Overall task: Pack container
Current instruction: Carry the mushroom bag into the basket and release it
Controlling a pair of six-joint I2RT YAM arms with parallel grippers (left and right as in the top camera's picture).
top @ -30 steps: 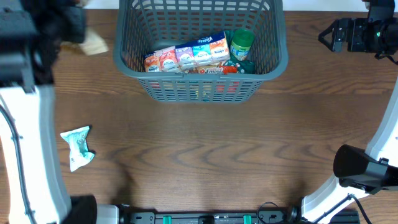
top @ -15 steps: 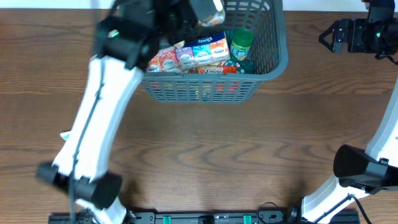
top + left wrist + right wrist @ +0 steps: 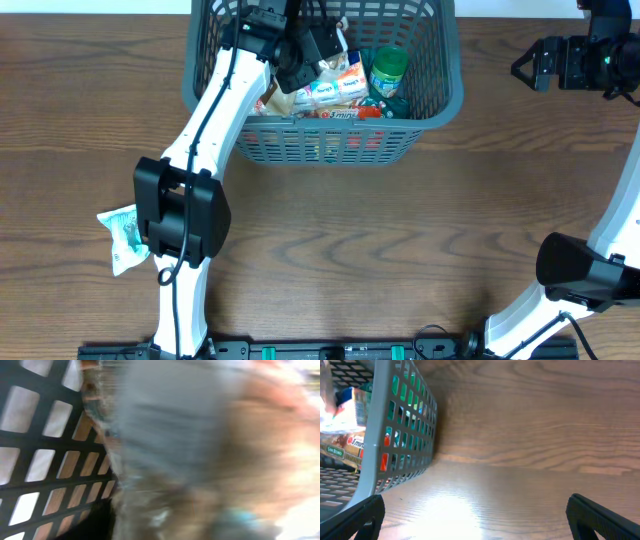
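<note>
On the brown wooden table (image 3: pixel 400 250), a single crumpled teal-and-white plastic pouch (image 3: pixel 125 235) is lying at 8 o'clock, touching the black elbow joint of the white left arm (image 3: pixel 215 110). That arm is reaching up and over the rim at 11 o'clock, and the left gripper (image 3: pixel 318 52) is hanging inside the one large dark grey rectangular plastic basket (image 3: pixel 320 145). The overhead view is not showing whether its fingers are spread or holding anything. The basket is sitting at 12 o'clock on the table, its walls a lattice of upright slots under a thick smooth rim, and it is far bigger than anything in it. Inside, one row of small colourful cartons (image 3: pixel 330 88) is lying along the near wall, one red-labelled flat packet (image 3: pixel 345 113) is showing beneath them, and one green-lidded round jar (image 3: pixel 388 68) is standing at 3 o'clock. At 2 o'clock, well apart from the basket, the black right gripper (image 3: pixel 530 62) is hovering over the table. The left wrist view is giving only dark lattice (image 3: pixel 45 460) at 9 o'clock and motion blur elsewhere. The right wrist view is showing the basket's outer side wall (image 3: pixel 395 435) with red and teal wrappers behind the slots, and the right gripper (image 3: pixel 475 505) spread wide with nothing between its fingers.
</note>
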